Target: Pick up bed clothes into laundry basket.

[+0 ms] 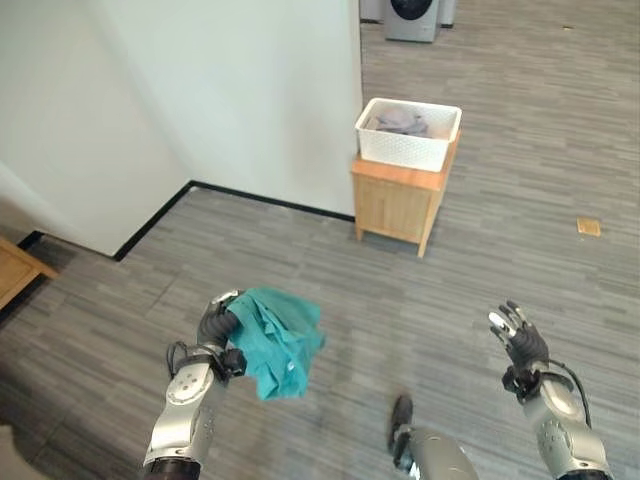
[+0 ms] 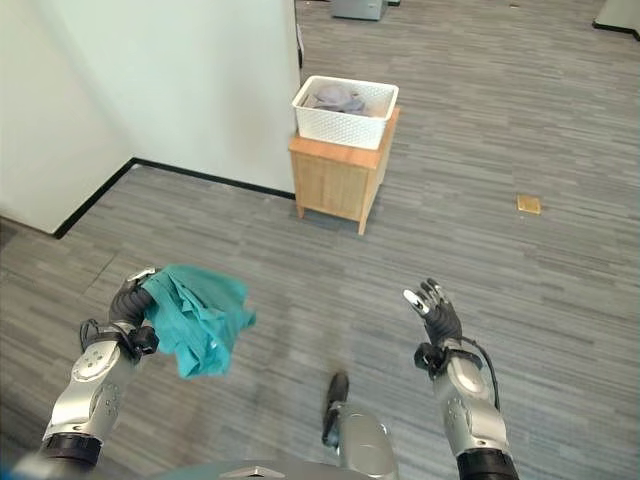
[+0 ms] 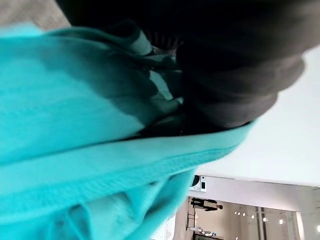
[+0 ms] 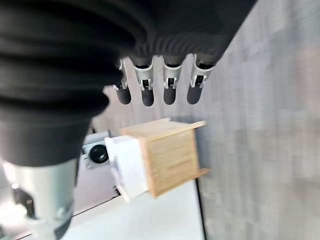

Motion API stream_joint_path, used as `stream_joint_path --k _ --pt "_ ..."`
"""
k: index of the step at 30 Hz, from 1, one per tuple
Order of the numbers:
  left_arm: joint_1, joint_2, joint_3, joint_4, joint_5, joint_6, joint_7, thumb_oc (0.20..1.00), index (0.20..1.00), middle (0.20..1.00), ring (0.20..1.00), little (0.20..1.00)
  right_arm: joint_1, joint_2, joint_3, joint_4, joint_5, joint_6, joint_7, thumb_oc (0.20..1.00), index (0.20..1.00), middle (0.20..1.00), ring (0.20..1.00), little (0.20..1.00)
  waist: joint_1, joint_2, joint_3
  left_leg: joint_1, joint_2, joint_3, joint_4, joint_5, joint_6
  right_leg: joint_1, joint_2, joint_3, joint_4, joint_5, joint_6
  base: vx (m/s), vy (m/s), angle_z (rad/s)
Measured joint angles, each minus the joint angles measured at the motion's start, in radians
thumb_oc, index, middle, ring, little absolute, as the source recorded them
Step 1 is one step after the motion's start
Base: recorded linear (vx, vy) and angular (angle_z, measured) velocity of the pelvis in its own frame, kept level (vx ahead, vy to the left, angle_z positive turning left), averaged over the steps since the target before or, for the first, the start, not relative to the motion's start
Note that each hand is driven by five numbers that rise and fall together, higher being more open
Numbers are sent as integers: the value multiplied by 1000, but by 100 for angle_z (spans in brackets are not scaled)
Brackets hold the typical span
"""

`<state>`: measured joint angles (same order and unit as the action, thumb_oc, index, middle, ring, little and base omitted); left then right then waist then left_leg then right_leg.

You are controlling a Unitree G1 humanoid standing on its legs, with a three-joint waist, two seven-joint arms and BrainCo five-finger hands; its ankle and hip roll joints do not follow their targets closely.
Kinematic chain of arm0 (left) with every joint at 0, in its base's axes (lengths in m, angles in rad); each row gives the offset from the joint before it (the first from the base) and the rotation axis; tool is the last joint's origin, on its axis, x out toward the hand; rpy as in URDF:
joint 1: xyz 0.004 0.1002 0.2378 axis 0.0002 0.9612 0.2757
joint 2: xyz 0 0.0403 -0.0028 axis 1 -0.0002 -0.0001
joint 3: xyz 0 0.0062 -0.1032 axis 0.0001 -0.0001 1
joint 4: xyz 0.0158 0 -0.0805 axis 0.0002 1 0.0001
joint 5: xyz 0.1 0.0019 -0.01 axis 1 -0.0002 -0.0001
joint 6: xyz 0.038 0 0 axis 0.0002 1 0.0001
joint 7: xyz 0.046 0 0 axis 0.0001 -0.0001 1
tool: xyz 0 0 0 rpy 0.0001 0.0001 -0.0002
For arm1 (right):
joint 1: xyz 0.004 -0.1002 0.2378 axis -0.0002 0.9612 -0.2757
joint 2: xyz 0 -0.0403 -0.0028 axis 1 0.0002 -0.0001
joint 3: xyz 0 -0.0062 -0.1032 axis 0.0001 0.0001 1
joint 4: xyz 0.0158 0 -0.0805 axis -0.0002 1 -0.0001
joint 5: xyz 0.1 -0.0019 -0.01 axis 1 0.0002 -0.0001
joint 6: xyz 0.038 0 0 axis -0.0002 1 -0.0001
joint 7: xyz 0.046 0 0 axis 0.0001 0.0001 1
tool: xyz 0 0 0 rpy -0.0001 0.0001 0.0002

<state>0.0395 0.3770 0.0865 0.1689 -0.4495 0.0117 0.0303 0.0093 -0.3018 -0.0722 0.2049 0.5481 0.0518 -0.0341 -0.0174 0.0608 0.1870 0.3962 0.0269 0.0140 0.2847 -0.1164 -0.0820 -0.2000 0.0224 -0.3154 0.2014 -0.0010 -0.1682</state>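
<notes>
A teal cloth (image 1: 280,342) hangs in the air low on my left, bunched in my left hand (image 1: 214,323), whose fingers are curled round it; up close the teal cloth (image 3: 90,150) drapes over the hand's dark cover. Ahead stands a white laundry basket (image 1: 408,147) on a small wooden table (image 1: 398,203), with grey clothes (image 1: 400,122) inside. My right hand (image 1: 522,343) is raised low on the right, fingers (image 4: 170,92) straight and holding nothing. The white laundry basket (image 4: 128,167) also appears past those fingers.
A white wall (image 1: 200,90) with a black skirting line runs along the left, its corner right beside the wooden table. A washing machine (image 1: 411,18) stands far behind. A small tan scrap (image 1: 589,227) lies on the grey plank floor at right.
</notes>
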Motion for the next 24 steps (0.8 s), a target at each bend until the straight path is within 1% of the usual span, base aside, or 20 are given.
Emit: stream_joint_path --k 2,3,4,5,6,7,8,10,11,13,14,15,16,17,18,19,20,21,23,24 --pt "-18 -4 -5 -1 -4 -1 -1 200 200 200 200 200 -13 -3 5 0 1 0 -1 1000 1000 1000 1000 1000 -6 -4 2 -108 15 0 249 68 -12 43 13 11 9 -49 -24 397 -401 -5" --pt "-47 -8 -13 -9 -10 -1 -2 200 200 200 200 200 -13 -16 2 8 4 0 -2 1000 1000 1000 1000 1000 -3 -20 12 -283 24 4 558 102 0 81 17 18 4 -129 -104 585 -472 6" --pt "-54 -2 -13 -28 -15 -2 -3 200 200 200 200 200 6 -17 -12 8 9 0 -4 1000 1000 1000 1000 1000 24 -53 35 -484 35 52 834 120 17 146 15 27 -27 -150 -102 637 -339 0" --pt "-49 -1 -13 -27 -17 -1 -3 200 200 200 200 200 21 -15 -22 9 12 0 -8 1000 1000 1000 1000 1000 38 -68 45 -553 37 71 855 111 22 193 14 37 -56 -160 -92 397 -120 -12" --pt "-47 0 -15 -25 -18 1 -2 200 200 200 200 200 43 -10 -40 7 18 0 -19 1000 1000 1000 1000 1000 55 -90 61 -615 35 103 763 69 54 250 6 42 -98 -163 -80 280 -13 -2" --pt "-48 1 -18 -22 -18 1 0 200 200 200 200 200 49 -7 -53 7 21 0 -34 1000 1000 1000 1000 1000 56 -108 73 -668 27 126 588 56 55 289 -6 23 -135 -140 -42 590 104 -3" --pt "-47 13 -46 -11 -18 3 -1 200 200 200 200 200 49 -12 -54 7 22 1 -46 1000 1000 1000 1000 1000 60 -92 81 -746 39 118 300 66 57 358 6 -9 -160 -152 73 590 103 1" --pt "-42 11 -63 -2 -18 1 -8 200 200 200 200 200 66 -18 -46 5 20 -9 -46 1000 1000 1000 1000 1000 62 -71 65 -717 41 155 -71 75 58 399 27 -29 -202 -198 142 556 120 2" --pt "-43 14 -70 5 -18 1 -12 200 200 200 200 200 62 -27 -37 12 19 -8 -47 1000 1000 1000 1000 1000 67 -60 68 -699 27 153 -247 81 59 417 36 -28 -188 -186 129 474 105 -1" --pt "-25 13 -72 17 -18 11 -13 200 200 200 200 200 58 -38 -20 14 14 2 -41 1000 1000 1000 1000 1000 91 -43 64 -685 -20 91 -298 103 69 468 59 27 -201 -191 146 455 175 -52" --pt "-12 15 -64 14 -18 22 -12 200 200 200 200 200 55 -41 -18 -11 -1 9 -36 1000 1000 1000 1000 1000 100 -51 62 -665 -36 196 -212 126 114 527 44 33 -202 -213 172 738 530 -99" --pt "16 18 -72 6 -18 21 -14 200 200 200 200 200 78 -63 -1 -44 -2 5 -20 1000 1000 1000 1000 1000 103 -4 -4 -566 -55 196 -219 232 227 582 75 67 -135 -253 236 469 430 -69" --pt "-1 19 -70 7 -18 24 -10 200 200 200 200 200 75 -49 18 -43 -12 7 -20 1000 1000 1000 1000 1000 97 -35 -3 -528 -82 199 -211 222 238 575 35 66 -64 -265 251 512 597 -57" --pt "-8 15 -71 2 -18 27 -4 200 200 200 200 200 65 -39 33 -52 -24 10 -21 1000 1000 1000 1000 1000 99 -45 1 -486 -93 205 -239 184 258 504 -12 58 115 -287 261 137 237 -47" --pt "-4 15 -76 -3 -18 27 -5 200 200 200 200 200 67 -29 44 -82 -29 9 -14 1000 1000 1000 1000 1000 97 -27 -6 -433 -83 213 -295 214 264 391 -89 -25 420 -287 220 272 330 -66" --pt "-19 9 -73 4 -18 26 3 200 200 200 200 200 88 -11 54 -123 -39 -1 0 1000 1000 1000 1000 1000 71 -35 -1 -352 -117 192 -324 180 243 254 -234 -80 708 -280 200 125 103 -3" --pt "-58 13 -84 2 -18 24 4 200 200 200 200 200 101 -23 57 -123 -52 6 12 1000 1000 1000 1000 1000 22 -17 15 -317 -122 131 -332 183 227 129 -241 -8 745 -284 204 329 109 88" --pt "-112 22 -88 1 -18 21 0 200 200 200 200 200 106 -26 52 -80 -68 22 -1 1000 1000 1000 1000 1000 0 -14 19 -270 -120 104 -333 163 201 -13 -264 24 684 -268 216 447 -126 124" --pt "-117 39 -77 -6 -18 17 4 200 200 200 200 200 106 -27 48 -80 -67 22 0 1000 1000 1000 1000 1000 1 -16 25 -248 -114 82 -320 126 161 -21 -292 11 472 -237 243 417 -180 82" --pt "-119 53 -70 -26 -18 17 5 200 200 200 200 200 111 -31 30 -81 -67 19 0 1000 1000 1000 1000 1000 4 -9 24 -248 -100 93 -318 62 142 -5 -298 -18 228 -202 300 251 -160 53"
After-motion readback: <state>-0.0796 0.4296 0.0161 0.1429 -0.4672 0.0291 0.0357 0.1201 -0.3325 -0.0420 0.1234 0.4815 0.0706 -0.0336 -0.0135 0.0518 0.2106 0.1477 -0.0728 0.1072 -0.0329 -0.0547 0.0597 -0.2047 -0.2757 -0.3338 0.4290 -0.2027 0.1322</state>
